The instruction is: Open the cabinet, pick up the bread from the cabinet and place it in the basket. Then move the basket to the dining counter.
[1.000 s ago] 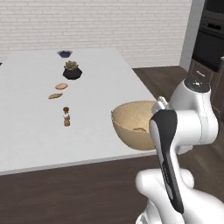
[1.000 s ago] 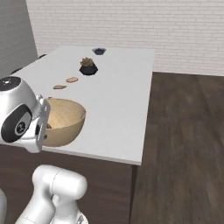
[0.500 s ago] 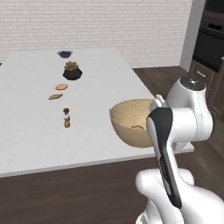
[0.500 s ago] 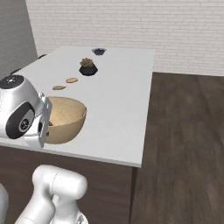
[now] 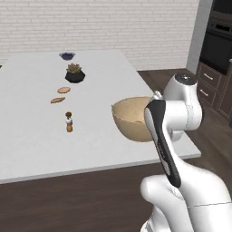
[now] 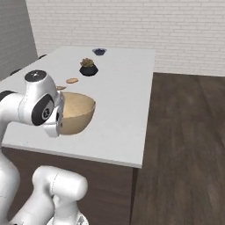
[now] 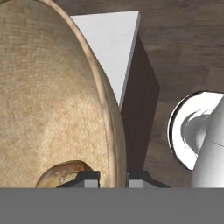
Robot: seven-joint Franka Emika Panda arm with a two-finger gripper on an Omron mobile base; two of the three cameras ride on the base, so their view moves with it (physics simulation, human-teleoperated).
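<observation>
Tan basket (image 5: 131, 120) hanging lower centre over dining counter (image 5: 31, 136); gripper (image 7: 113, 177) pinching rim; you are carrying it level, keeping bread (image 7: 65, 173) inside.

Both base views look forward and down from behind the arm over the dining counter (image 5: 41, 140); the hand view sits close, apparently against the basket (image 7: 48, 100) rim.

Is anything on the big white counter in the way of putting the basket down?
Nothing visible is. The basket, gripped at its rim, hangs over a bare near corner of the dining counter. The little bottle, flat discs and potted plant sit farther back, off to the side.
</observation>
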